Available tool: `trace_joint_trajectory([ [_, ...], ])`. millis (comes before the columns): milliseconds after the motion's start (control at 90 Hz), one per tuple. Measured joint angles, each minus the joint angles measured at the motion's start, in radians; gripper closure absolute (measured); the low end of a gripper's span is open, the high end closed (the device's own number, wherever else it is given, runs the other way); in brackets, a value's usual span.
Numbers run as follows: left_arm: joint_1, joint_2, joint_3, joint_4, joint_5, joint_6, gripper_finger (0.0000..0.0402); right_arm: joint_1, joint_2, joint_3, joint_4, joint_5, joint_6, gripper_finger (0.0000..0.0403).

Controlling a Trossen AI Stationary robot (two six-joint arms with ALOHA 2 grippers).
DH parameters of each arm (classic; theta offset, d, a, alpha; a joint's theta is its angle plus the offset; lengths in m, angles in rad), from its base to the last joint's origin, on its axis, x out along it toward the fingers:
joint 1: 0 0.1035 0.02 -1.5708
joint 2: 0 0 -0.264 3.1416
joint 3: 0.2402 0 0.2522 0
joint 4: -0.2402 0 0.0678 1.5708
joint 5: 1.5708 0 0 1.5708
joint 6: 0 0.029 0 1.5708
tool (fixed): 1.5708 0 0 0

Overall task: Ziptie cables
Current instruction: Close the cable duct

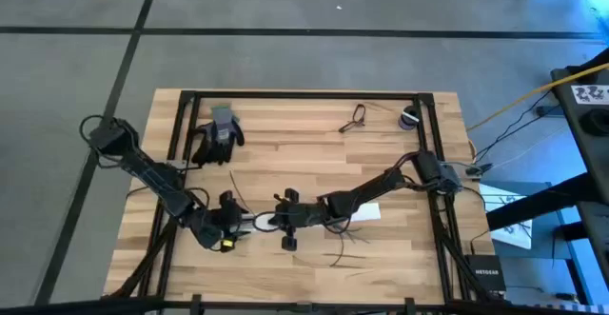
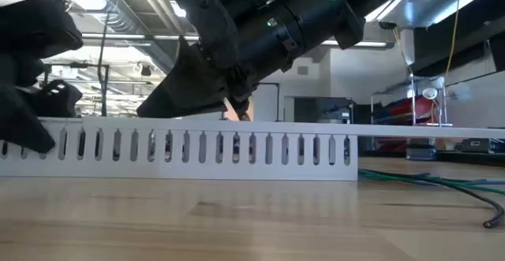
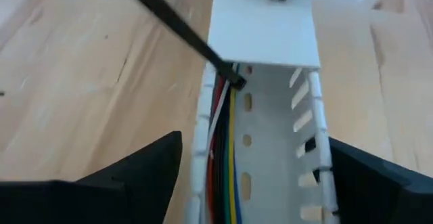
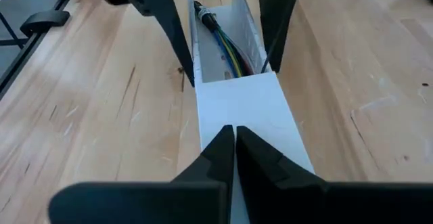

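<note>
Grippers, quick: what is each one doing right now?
Left gripper: jaws open, straddling the white cable duct.
Right gripper: jaws shut over the duct's cover; nothing visibly held.

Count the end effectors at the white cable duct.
2. The left end effector straddles the white duct, fingers wide apart. The right end effector faces it, shut, over the duct's cover.
</note>
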Motion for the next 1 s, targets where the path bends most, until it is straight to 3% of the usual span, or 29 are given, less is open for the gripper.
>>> trace_joint_trajectory([
  [256, 0.0, 0.021, 0.0, 0.029, -0.021, 0.021, 0.0191, 0.0, -0.117, -0.001, -0.15, -0.027, -0.027, 0.0398],
  [511, -0.001, 0.021, 0.0, 0.024, -0.022, 0.011, 0.019, 0.015, -0.17, -0.009, -0.436, -0.04, 0.002, 0.0398],
  [678, -0.001, 0.02, 0.0, 0.022, -0.022, 0.021, 0.0188, 0.015, -0.123, -0.015, -0.387, -0.016, 0.004, 0.0398],
  [822, -0.002, 0.02, 0.0, 0.021, -0.021, 0.028, 0.0188, 0.013, -0.055, -0.011, -0.195, -0.011, 0.003, 0.0398],
  [1000, -0.002, 0.02, -0.002, 0.017, -0.017, 0.03, 0.0187, -0.011, 0.05, 0.084, -0.122, -0.035, 0.004, 0.0398],
])
